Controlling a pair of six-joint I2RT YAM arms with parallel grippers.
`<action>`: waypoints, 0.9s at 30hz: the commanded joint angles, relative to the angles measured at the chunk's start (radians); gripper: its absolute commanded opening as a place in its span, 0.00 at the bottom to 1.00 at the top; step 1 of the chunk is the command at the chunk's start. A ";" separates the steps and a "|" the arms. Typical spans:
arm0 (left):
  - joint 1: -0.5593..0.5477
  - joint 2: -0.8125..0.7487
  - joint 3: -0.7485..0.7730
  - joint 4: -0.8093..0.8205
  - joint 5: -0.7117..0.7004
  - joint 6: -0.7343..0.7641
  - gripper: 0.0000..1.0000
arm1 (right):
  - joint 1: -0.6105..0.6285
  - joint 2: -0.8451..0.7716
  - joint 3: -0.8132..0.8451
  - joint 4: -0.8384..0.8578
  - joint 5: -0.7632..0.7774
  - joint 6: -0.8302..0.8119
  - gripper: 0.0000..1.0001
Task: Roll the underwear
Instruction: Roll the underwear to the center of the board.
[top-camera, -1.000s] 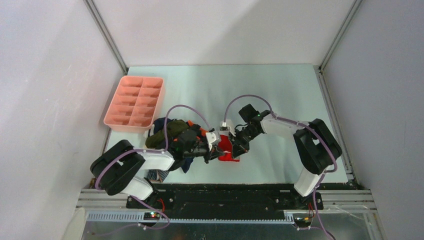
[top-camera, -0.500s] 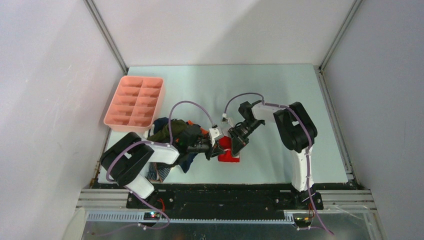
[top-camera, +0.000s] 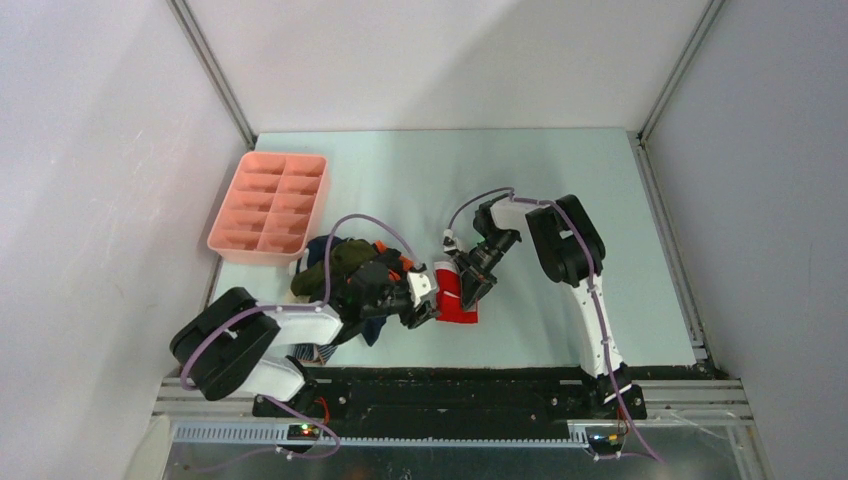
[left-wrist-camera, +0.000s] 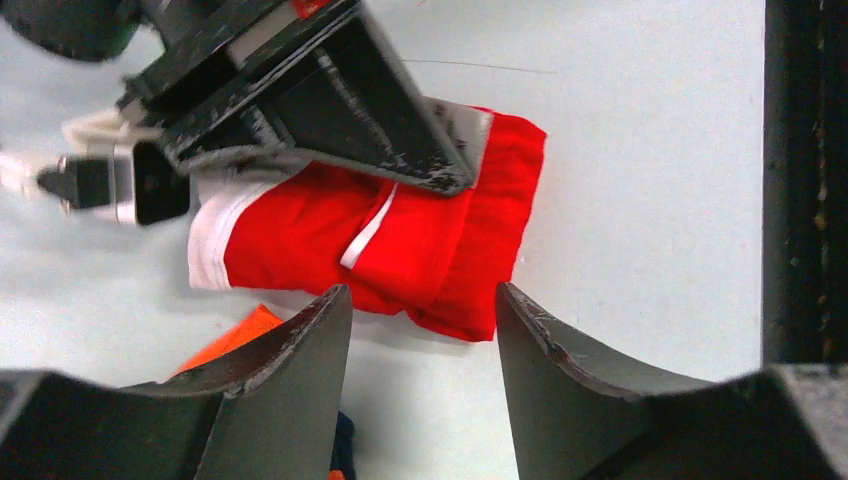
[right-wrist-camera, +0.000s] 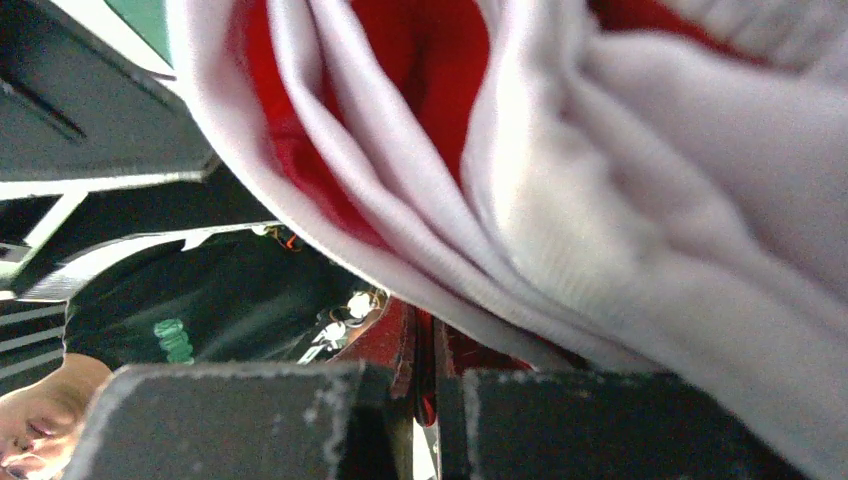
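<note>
The red underwear (top-camera: 462, 302) with its white waistband lies folded on the table between both arms, and its red cloth (left-wrist-camera: 420, 235) fills the middle of the left wrist view. My left gripper (top-camera: 428, 303) stands open just left of it, its jaws (left-wrist-camera: 422, 292) apart at the cloth's near edge and touching nothing. My right gripper (top-camera: 472, 283) is shut, its dark fingers (left-wrist-camera: 400, 130) lying across the cloth's far edge. The right wrist view has the waistband (right-wrist-camera: 560, 200) bunched over the shut fingers (right-wrist-camera: 430, 375), a sliver of red between them.
A heap of other underwear (top-camera: 345, 265), olive, navy and orange, lies under my left arm; an orange edge (left-wrist-camera: 235, 335) shows beside the left finger. The pink compartment tray (top-camera: 262, 253) stands at the back left. The table's black front edge (left-wrist-camera: 805, 200) runs close by.
My left gripper has let go of the red underwear, opened and drawn back a little to the left. The right arm's wrist has kept turning while its gripper stays shut on the cloth.
</note>
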 joint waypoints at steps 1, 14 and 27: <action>-0.020 0.010 -0.022 0.073 0.078 0.360 0.61 | -0.006 0.138 0.077 0.009 0.153 0.044 0.00; -0.157 0.220 -0.031 0.220 -0.194 0.452 0.56 | 0.004 0.171 0.106 -0.025 0.158 0.038 0.00; -0.186 0.343 0.144 -0.104 -0.259 0.395 0.00 | -0.006 0.133 0.078 0.012 0.152 0.044 0.24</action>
